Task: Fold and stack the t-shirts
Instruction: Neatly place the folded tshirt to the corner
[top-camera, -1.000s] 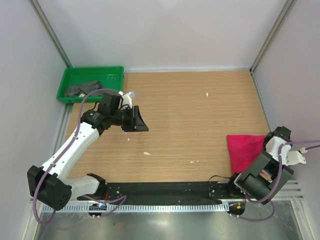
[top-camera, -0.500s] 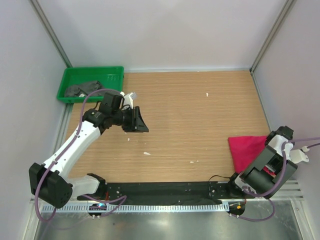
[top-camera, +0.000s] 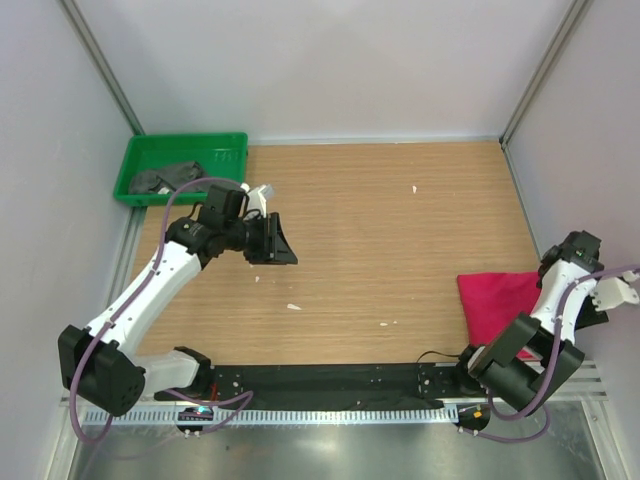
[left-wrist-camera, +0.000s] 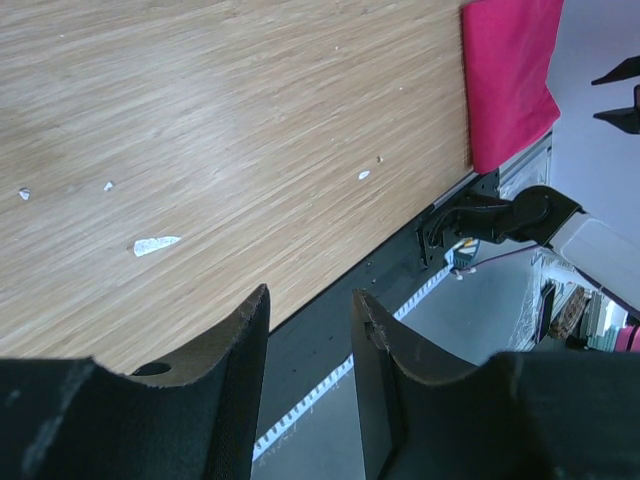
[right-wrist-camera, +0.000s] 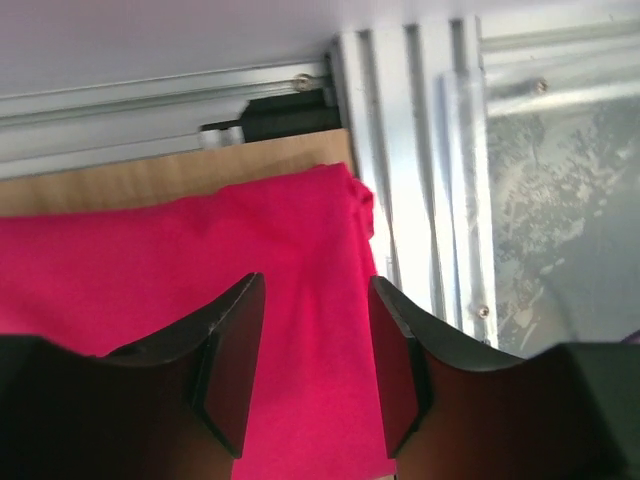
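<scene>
The crimson-red t-shirt (top-camera: 497, 300) lies folded at the table's right edge; it also shows in the left wrist view (left-wrist-camera: 510, 80) and the right wrist view (right-wrist-camera: 150, 250). The dark grey t-shirt (top-camera: 165, 178) lies crumpled in the green tray. My left gripper (top-camera: 280, 243) hovers over bare wood at centre-left, open and empty (left-wrist-camera: 308, 330). My right gripper (right-wrist-camera: 315, 340) is open and empty just above the red shirt's near right corner. In the top view the right arm hides its fingers.
The green tray (top-camera: 225, 150) sits in the far left corner. A black strip (top-camera: 330, 380) and a metal rail (right-wrist-camera: 400, 150) run along the near edge. Small white scraps (top-camera: 293, 306) lie on the wood. Walls close in left, right and back.
The right arm has swung out to the right and stands more upright, uncovering more of the red shirt. The left arm has barely moved.
</scene>
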